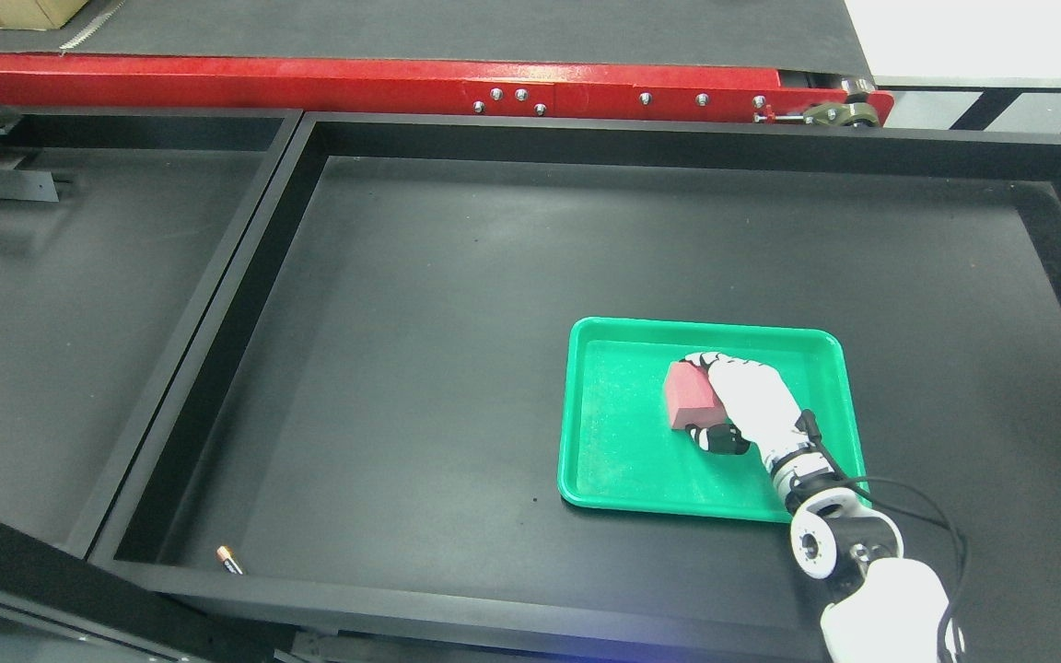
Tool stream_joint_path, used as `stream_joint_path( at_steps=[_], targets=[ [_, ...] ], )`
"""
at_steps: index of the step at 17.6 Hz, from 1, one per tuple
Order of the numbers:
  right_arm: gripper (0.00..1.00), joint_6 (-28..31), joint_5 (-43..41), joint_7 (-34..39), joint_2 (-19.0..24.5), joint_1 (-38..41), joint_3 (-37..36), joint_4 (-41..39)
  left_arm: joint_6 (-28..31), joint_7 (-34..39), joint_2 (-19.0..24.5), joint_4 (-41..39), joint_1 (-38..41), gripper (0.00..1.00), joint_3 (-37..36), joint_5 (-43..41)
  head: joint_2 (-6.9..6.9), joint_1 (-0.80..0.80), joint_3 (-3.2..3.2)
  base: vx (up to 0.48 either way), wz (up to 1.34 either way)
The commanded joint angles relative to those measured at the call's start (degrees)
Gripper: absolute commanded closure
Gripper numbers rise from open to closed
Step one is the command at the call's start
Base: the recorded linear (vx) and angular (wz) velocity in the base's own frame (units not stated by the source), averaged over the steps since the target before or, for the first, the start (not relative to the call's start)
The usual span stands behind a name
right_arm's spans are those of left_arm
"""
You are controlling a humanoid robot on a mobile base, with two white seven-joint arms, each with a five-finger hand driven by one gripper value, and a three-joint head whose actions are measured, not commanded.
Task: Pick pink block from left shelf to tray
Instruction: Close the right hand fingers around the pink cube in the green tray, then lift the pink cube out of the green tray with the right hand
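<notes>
Right hand (740, 398) grips pink block (689, 394) — over green tray (604, 479) | long axis diagonal (upper-left to lower-right)

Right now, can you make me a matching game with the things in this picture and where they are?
Things:
1. pink block
2. green tray
3. small battery
4. red rail

Places:
A. near front left corner of the big black bin
B. along the back, behind the bin
C. held by the right hand over the tray
D. on the bin floor, towards the right

Pairs: 1-C, 2-D, 3-A, 4-B
</notes>
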Motion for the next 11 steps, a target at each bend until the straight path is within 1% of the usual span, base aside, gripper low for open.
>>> stream_joint_path(
  at_steps=[1, 2, 3, 6, 7, 9, 11],
  targets=[
    [0.79, -1.6, 0.4, -1.4, -1.0, 0.1, -0.7, 0.3, 0.0, 0.0, 1.0, -1.0, 1.1, 0.00, 0.0, 0.0, 0.00, 0.00, 0.00, 0.000, 0.00],
    [0.91, -2.6, 0.4, -1.7, -1.0, 0.2, -0.7, 0.2, 0.0, 0.0, 1.0, -1.0, 1.1, 0.00, 0.0, 0.0, 0.00, 0.00, 0.00, 0.000, 0.00],
    [0.96, -3.3, 0.4, -2.1, -1.0, 0.2, -0.8, 0.2, 0.0, 0.0, 1.0, -1.0, 1.1, 0.00, 0.0, 0.0, 0.00, 0.00, 0.00, 0.000, 0.00],
    [0.97, -4.3, 0.2, -5.7, -1.0, 0.4, -2.1, -0.4, 0.0, 0.0, 1.0, -1.0, 1.1, 0.00, 0.0, 0.0, 0.00, 0.00, 0.00, 0.000, 0.00],
    [0.97, -6.0, 0.0, -7.8, -1.0, 0.9, -2.2, -1.4, 0.0, 0.0, 1.0, -1.0, 1.1, 0.00, 0.0, 0.0, 0.00, 0.00, 0.00, 0.000, 0.00],
    [0.97, -9.4, -0.3, -13.2, -1.0, 2.3, -3.6, -4.0, 0.0, 0.0, 1.0, -1.0, 1.1, 0.00, 0.0, 0.0, 0.00, 0.00, 0.00, 0.000, 0.00],
    [0.97, -12.2, -0.4, -21.7, -1.0, 4.6, -4.8, -6.8, 0.0, 0.0, 1.0, -1.0, 1.1, 0.00, 0.0, 0.0, 0.00, 0.00, 0.00, 0.000, 0.00]
  ],
)
